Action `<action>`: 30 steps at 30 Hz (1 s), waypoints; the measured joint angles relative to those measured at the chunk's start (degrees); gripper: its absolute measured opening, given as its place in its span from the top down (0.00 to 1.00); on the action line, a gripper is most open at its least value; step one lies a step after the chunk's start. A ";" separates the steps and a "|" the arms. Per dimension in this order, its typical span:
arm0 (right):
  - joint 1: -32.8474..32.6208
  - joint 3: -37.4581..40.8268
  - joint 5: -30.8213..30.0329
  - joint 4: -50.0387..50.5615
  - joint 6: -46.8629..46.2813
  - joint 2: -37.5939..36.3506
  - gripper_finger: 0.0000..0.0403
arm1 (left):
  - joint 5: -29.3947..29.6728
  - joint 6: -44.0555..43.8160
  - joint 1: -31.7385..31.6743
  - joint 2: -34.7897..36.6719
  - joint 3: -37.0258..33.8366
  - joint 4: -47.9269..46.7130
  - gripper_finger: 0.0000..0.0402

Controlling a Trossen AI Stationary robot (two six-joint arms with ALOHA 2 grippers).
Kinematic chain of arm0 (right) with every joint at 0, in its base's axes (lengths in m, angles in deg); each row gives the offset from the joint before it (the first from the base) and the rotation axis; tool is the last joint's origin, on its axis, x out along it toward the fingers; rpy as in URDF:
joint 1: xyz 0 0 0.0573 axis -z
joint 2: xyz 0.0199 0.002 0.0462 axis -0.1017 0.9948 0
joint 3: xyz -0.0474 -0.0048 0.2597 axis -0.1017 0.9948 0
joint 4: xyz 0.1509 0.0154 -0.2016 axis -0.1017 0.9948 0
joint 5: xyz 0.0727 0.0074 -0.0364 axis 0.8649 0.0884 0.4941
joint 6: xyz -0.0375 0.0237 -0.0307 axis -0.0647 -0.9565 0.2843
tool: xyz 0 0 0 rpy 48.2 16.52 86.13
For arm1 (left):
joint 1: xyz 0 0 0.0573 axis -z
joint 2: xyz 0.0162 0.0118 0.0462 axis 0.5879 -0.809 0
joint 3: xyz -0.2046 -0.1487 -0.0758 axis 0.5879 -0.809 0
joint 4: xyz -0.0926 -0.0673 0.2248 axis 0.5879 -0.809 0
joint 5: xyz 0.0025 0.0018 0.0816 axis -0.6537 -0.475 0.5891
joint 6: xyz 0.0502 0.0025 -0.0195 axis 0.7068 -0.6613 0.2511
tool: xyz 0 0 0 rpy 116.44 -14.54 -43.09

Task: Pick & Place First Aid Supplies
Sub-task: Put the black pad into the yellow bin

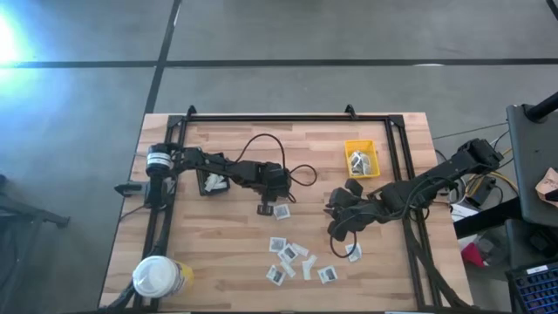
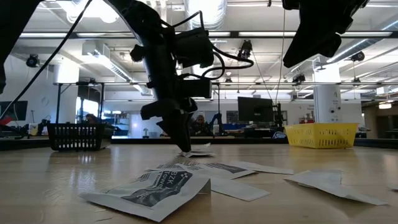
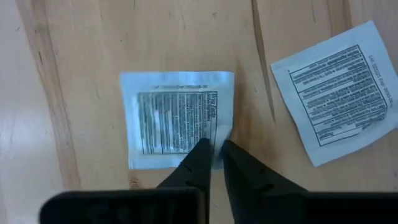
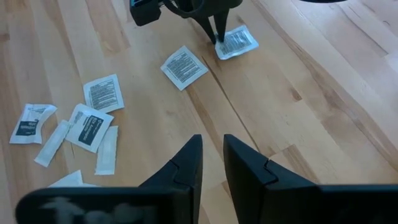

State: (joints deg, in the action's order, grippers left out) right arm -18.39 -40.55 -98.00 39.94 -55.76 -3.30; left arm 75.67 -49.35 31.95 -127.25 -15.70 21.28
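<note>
My left gripper (image 3: 214,148) points down at the middle of the table and is shut on one white first aid packet (image 3: 177,118) printed with dark text. The right wrist view shows the same gripper (image 4: 216,36) and packet (image 4: 237,42). A second packet (image 3: 336,93) lies flat beside it. My right gripper (image 4: 211,149) hovers above the wood, narrowly open and empty, to the right of the left one. Several more packets and pale strips (image 4: 93,127) lie loose near the table's near edge. My left gripper pinches the packet's edge (image 3: 219,134) near one corner between its two fingertips (image 3: 200,152), coming from above and pointing down. The paper is slightly crumpled at the pinch. The remainder of the packet lies flat on the table.
A small yellow bin (image 1: 361,160) with a few packets inside stands on the far right of the table. A black tray (image 1: 212,184) sits by the left arm. A white-lidded yellow tub (image 1: 157,277) stands at the near left corner. A black frame (image 1: 288,116) borders the table.
</note>
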 joint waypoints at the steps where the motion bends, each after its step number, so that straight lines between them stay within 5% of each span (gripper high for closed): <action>1: 0.00 0.00 0.00 0.00 0.00 0.00 0.85 | 0.07 0.02 0.00 0.00 0.00 -0.04 0.94; 20: -0.01 0.10 0.02 0.00 -1.29 0.00 0.82 | 0.87 -1.86 1.62 5.76 -0.35 -7.79 1.00; 30: -0.01 0.21 0.02 0.00 -1.29 0.00 0.85 | 11.33 -5.89 3.39 16.53 -1.05 -15.94 1.00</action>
State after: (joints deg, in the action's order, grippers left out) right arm -18.41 -40.34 -97.98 39.94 -57.05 -3.30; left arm 87.00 -55.24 35.34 -110.72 -16.75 5.34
